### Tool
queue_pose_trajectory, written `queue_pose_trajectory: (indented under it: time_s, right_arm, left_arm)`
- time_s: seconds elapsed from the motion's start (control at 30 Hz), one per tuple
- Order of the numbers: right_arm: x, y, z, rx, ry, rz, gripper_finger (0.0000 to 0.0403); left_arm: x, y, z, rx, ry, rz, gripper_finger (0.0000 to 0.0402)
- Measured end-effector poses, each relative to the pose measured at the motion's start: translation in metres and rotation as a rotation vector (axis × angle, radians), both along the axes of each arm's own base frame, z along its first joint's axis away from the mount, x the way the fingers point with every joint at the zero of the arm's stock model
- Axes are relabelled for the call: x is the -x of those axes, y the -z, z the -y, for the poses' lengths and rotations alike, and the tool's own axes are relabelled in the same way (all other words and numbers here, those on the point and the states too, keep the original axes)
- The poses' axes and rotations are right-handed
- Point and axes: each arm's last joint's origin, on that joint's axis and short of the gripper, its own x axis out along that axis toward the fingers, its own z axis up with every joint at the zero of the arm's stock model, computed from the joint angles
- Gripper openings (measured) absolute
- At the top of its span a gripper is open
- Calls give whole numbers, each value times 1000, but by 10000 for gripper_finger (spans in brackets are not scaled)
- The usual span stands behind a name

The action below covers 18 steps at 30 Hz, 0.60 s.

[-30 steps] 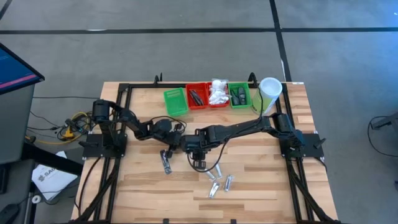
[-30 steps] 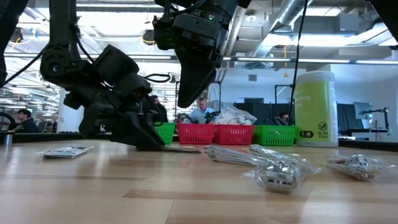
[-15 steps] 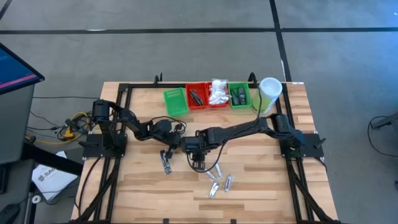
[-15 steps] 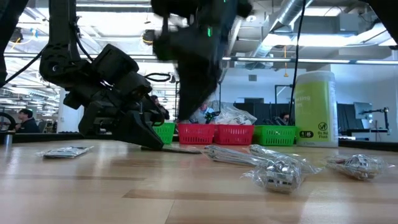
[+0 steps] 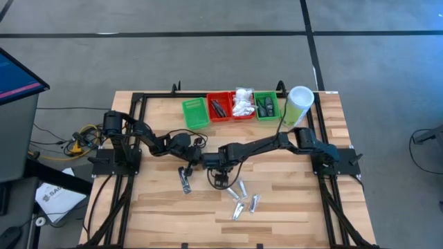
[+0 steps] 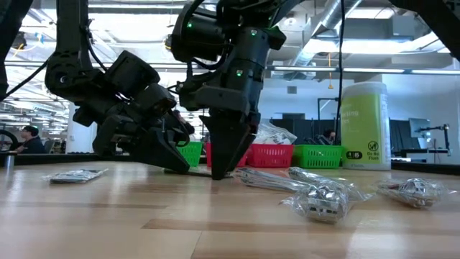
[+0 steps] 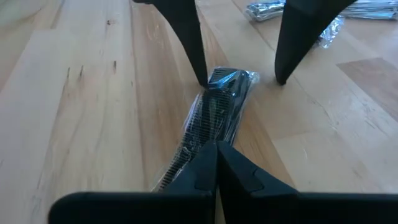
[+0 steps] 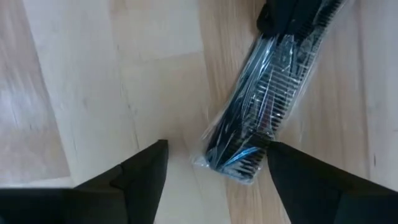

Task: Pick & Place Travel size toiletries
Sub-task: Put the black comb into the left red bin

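Note:
A black comb in a clear wrap [image 7: 219, 109] lies flat on the wooden table, one of the travel size toiletries. My left gripper [image 7: 216, 149] is shut on the part of it nearest that arm, slanting down to the table [image 6: 176, 164]. My right gripper [image 8: 217, 168] points down, open, over the packet's other end [image 8: 239, 158]. One of its fingers [image 7: 198, 68] stands right at that end and the other [image 7: 283, 68] stands clear beside it; I cannot tell whether the nearer one touches. In the high view the two grippers meet near the table's middle [image 5: 208, 166]. My left gripper has its two shut fingertips [image 7: 208, 155] on the comb packet's upper side [image 7: 208, 134], coming slantwise from the table's left and lying along the comb. Whether they pinch the wrap or the comb itself is hidden by the fingers. The packet lies flat on the table.
Small green and red trays [image 5: 220, 108] stand in a row at the far edge, with a tall pale green cylinder [image 5: 297, 105] to their right. Several silver wrapped tubes [image 5: 242, 199] lie toward the near edge, and another packet [image 5: 185, 180] lies to their left.
My right gripper has come down from above the table until its fingertips stand at the comb packet's end. The left gripper and the packet have stayed where they were.

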Motion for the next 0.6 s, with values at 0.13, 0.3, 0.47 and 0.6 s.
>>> queue_pose_trajectory:
  time_s: [0.13, 0.3, 0.47, 0.6]
  right_arm:
    - [-2, 1, 6, 2, 28, 18, 247]
    - [-5, 1, 13, 2, 61, 37, 175]
    - [-4, 2, 14, 8, 49, 28, 90]
    - [-5, 2, 14, 7, 41, 34, 21]
  left_arm:
    - [0, 0, 0, 19, 3, 3, 0]
    - [0, 0, 1, 56, 6, 3, 0]
    - [0, -2, 1, 87, -7, 20, 1]
    - [-1, -8, 1, 84, -7, 37, 1]
